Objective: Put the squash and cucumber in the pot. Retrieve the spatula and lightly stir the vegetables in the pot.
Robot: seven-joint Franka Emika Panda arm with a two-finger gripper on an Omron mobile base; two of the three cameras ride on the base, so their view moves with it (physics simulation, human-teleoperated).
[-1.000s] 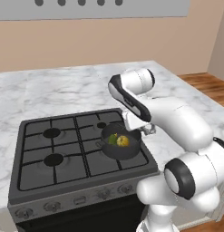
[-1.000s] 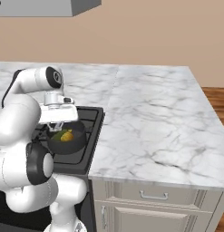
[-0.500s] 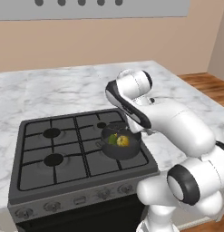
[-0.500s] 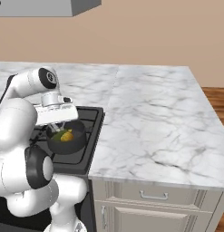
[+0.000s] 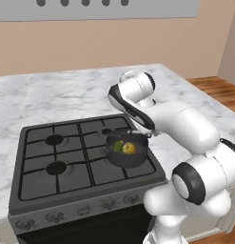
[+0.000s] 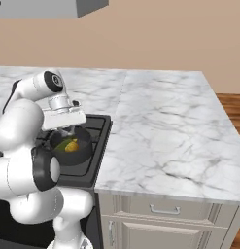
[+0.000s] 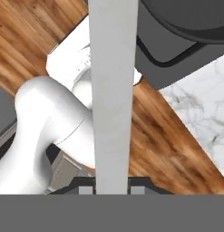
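Pot sits on front-right burner of the stove, close to stove's right edge and front edge. Marble tabletop runs wide and bare to the right of the stove; more tabletop behind and left of the stove too.

Contents of pot: squash, yellow, w/ cucumber, green, touching it on the left. Both lie inside the rim; right base view shows the squash well down in the pot.

Arm bends over the pot from the right; hand hangs just above the rim's rear side. Jaws clenched on the spatula: hand view has its grey handle running straight up from between the fingertips. Blade not distinguishable in base views, hidden by the hand.

Hand view: pot's dark rim at top right, wood floor below.
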